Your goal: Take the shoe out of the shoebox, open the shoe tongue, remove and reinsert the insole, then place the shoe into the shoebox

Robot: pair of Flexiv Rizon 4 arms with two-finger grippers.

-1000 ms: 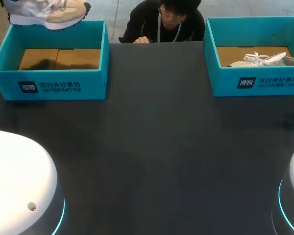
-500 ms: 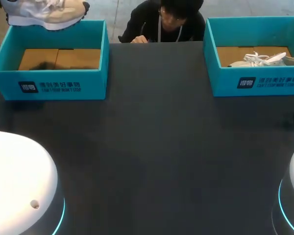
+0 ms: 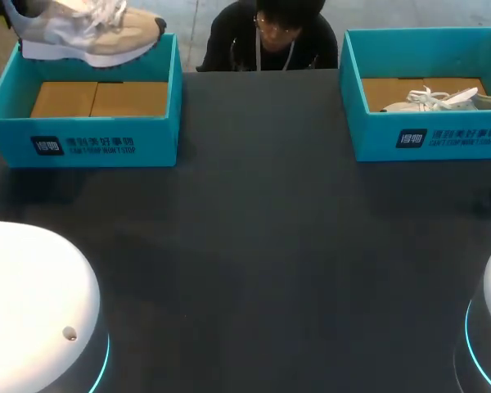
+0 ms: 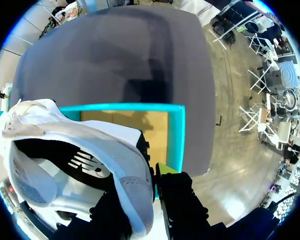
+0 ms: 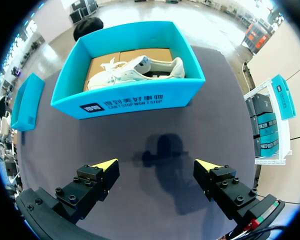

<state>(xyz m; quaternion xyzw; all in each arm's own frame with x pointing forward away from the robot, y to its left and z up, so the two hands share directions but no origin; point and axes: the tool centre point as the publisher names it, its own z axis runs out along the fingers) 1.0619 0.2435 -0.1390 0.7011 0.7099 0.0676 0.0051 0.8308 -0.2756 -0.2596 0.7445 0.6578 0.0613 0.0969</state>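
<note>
Our left hand (image 4: 150,174) is clamped on the shoe (image 4: 75,145) by its collar, holding it above the far-left shoebox (image 3: 82,143); our right hand (image 5: 157,167) hangs wide open, empty, over the bench (image 3: 262,246). The grip looks thin — the shoe could twist loose, or clip the box wall.

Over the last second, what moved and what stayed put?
The beige shoe, held in the left hand above the left shoebox, shifted a little toward the table's middle. Nothing was newly grasped or released. Both boxes, including the right shoebox, the white shoe in it and the open right hand stayed as they were.
</note>
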